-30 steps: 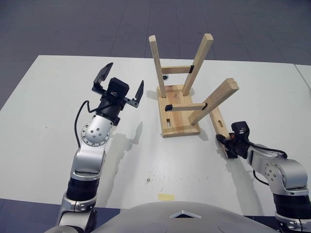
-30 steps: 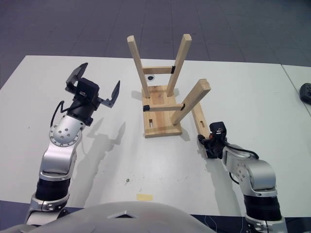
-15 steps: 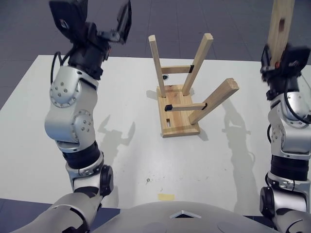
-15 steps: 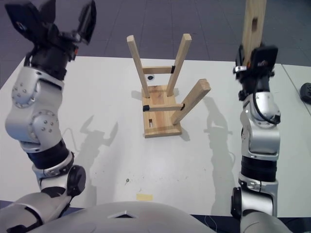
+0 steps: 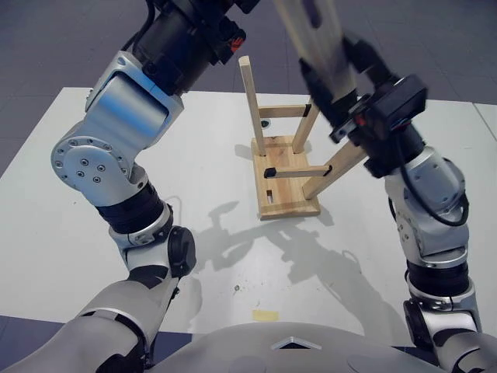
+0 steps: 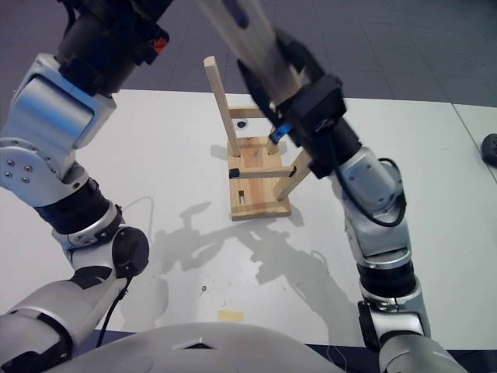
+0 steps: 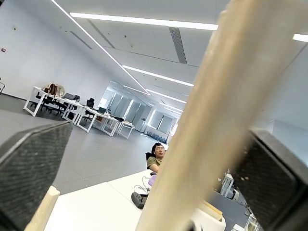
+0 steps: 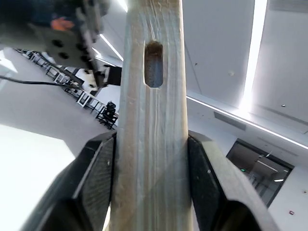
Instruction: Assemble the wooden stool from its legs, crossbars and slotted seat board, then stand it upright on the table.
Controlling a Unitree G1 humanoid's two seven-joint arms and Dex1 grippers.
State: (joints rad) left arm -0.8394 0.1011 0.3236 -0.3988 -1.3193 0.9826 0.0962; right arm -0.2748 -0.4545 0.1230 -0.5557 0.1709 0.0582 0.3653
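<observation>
The part-built stool stands upside down mid-table: its slotted seat board (image 5: 286,200) lies flat, two legs (image 5: 252,105) rise straight from it, and a third leg (image 5: 338,165) leans to the right. Crossbars (image 5: 281,112) join them. My right gripper (image 5: 345,89) is raised above the stool and shut on a loose wooden leg (image 5: 314,35), which slants up and to the left. In the right wrist view the pads (image 8: 98,180) press the slotted leg (image 8: 154,120). My left gripper (image 7: 154,159), raised high, is open, with that leg (image 7: 207,120) passing between its fingers (image 7: 29,163).
The white table (image 5: 78,194) has free room to the left and front of the stool. A yellow tape scrap (image 5: 265,315) lies near the front edge. A small dark item (image 5: 266,123) sits behind the seat board, and a dark object (image 6: 489,148) lies off the right edge.
My right gripper lifted the loose leg off the table, then swung it left over the stool and tilted it. My left arm rose and moved inward to the leg's upper end.
</observation>
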